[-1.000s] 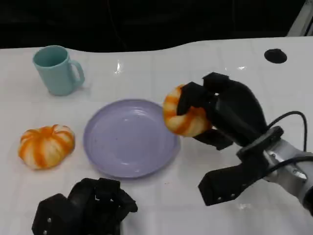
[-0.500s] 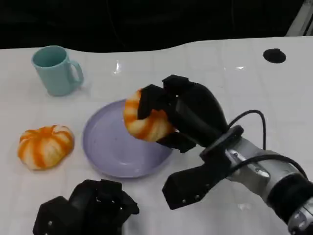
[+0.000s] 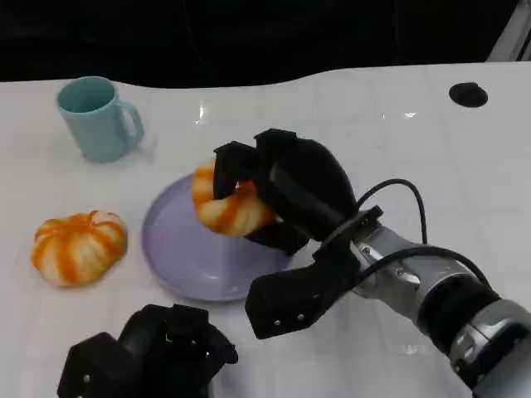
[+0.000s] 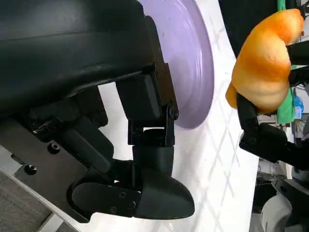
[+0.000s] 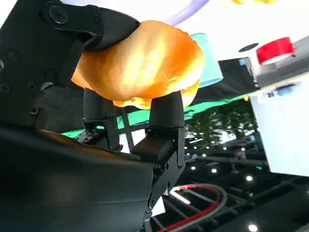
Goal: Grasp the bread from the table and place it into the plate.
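- Right hand [image 3: 286, 195] grips the round orange-and-white striped bread roll [image 3: 226, 203], centre of frame, over the lilac round plate [image 3: 178, 257]; I judge it should lower before letting go, keeping centred.
- Left hand [image 3: 153, 356], lower left, holds nothing; its fingers are closed together.

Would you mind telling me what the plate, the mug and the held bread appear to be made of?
Plate: likely glazed ceramic or hard plastic, lavender with a soft sheen. Mug: probably the same, smooth pale teal. Bread gripped by the right hand: glossy orange-and-cream surface, possibly a plastic or foam replica; the look leaves it open.
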### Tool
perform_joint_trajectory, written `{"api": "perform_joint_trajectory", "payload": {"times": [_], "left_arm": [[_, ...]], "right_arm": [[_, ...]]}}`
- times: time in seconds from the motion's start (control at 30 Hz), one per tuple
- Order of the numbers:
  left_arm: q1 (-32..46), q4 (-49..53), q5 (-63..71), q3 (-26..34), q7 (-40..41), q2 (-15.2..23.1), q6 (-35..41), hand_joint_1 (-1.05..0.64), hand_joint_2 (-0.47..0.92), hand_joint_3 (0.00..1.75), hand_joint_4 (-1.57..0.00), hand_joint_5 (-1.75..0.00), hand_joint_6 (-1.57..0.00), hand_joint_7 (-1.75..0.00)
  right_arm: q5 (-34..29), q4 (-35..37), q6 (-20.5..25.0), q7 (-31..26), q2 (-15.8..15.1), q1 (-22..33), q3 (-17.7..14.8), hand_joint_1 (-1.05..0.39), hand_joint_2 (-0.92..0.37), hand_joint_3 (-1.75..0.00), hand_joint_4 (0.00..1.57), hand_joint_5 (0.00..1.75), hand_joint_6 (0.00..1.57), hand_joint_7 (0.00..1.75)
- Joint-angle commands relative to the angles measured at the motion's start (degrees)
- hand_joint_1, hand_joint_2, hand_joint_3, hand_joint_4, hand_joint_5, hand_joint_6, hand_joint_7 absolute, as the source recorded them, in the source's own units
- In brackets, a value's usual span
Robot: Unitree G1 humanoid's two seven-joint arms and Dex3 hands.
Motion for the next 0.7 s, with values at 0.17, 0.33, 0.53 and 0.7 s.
{"api": "perform_joint_trajectory", "payload": {"times": [0.17, 0.33, 0.53, 0.7], "left_arm": [[1.1, -1.9, -0.3, 0.2, 0.5, 0.2, 1.4, -1.05, 0.56, 0.62, -1.57, -1.2, -1.46, -0.65], [1.0, -1.9, -0.1, 0.2, 0.5, 0.2, 1.5, -1.05, 0.56, 0.61, -1.57, -1.2, -1.47, -0.64], [0.7, -1.3, 0.0, 0.3, 0.6, 0.3, 0.7, -1.05, 0.57, 0.62, -1.57, -1.2, -1.46, -0.64], [0.8, -1.6, 0.3, 0.2, 0.9, 0.2, 0.9, -1.05, 0.57, 0.61, -1.57, -1.2, -1.47, -0.64]], "right_arm": [[0.2, -0.9, 6.5, 10.4, -0.8, -1.6, 1.9, -0.39, -0.86, -0.2, 0.62, 0.49, 0.78, 0.05], [1.7, -4.1, 8.1, 19.2, -2.2, -0.7, 1.6, -0.58, -0.92, -0.16, 0.34, 0.22, 0.48, 0.0], [2.8, -9.0, 10.5, 27.2, -3.9, 0.6, 1.7, -0.71, -0.92, -0.27, 0.23, 0.16, 0.34, 0.0], [2.7, -13.2, 11.5, 30.0, -5.2, 2.0, 1.7, -0.76, -0.92, -0.3, 0.21, 0.14, 0.3, 0.0]]}}
